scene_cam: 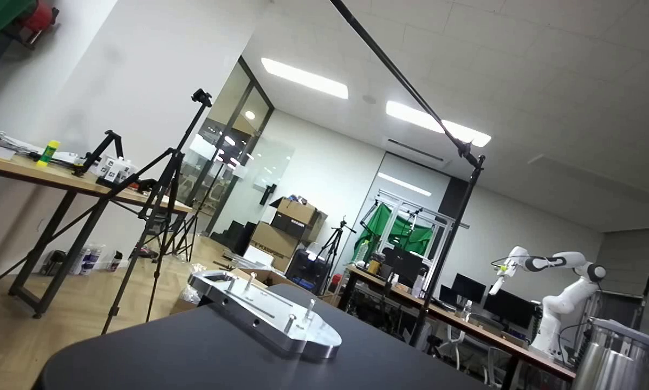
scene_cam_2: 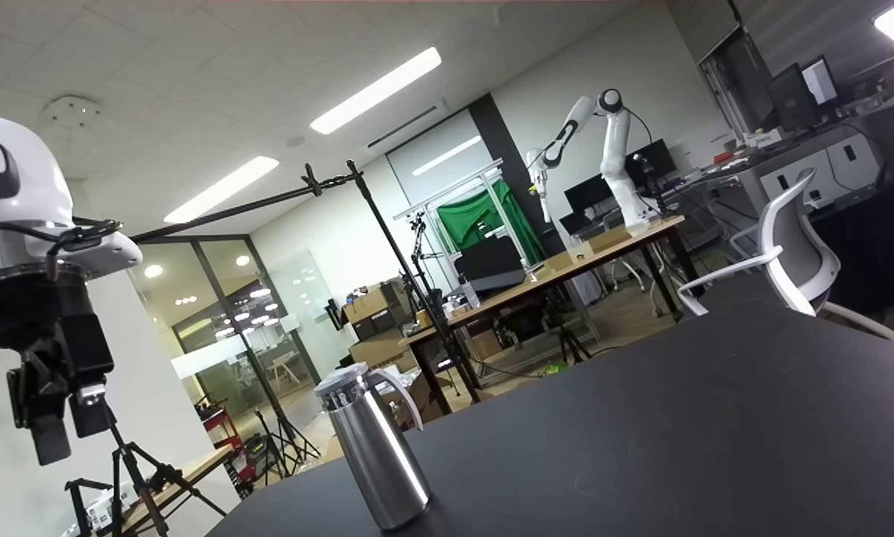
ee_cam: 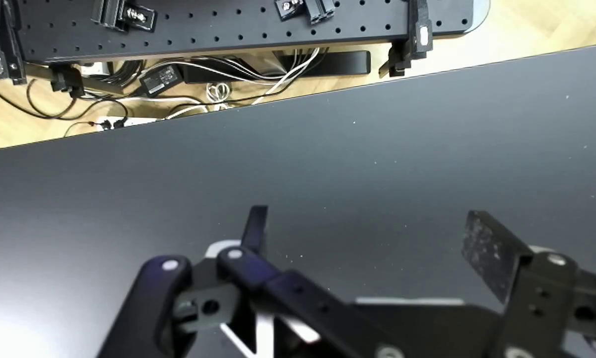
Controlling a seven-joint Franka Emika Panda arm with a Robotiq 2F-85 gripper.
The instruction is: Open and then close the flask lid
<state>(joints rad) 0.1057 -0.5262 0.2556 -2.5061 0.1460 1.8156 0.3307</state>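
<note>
The flask (scene_cam_2: 382,459) is a tall steel jug standing on the black table, tilted in the picture as the camera is. Its grey lid (scene_cam_2: 342,378) sits on top over a clear neck, and a grey handle (scene_cam_2: 404,395) curves down one side. The flask (scene_cam: 620,363) also shows cut off in the lower right corner of an exterior view, with its lid (scene_cam: 633,331) on top. My gripper (scene_cam_2: 69,429) hangs open and empty, high and well apart from the flask. In the wrist view my gripper (ee_cam: 370,226) has its fingers wide apart over bare tabletop; the flask is out of that view.
The black table (scene_cam_2: 641,418) carries the flask. A silver metal plate (scene_cam: 270,309) with upright pins lies on it near an edge. In the wrist view, a black perforated bench (ee_cam: 218,25) and cables lie beyond the table edge. A chair (scene_cam_2: 794,246) stands behind the table.
</note>
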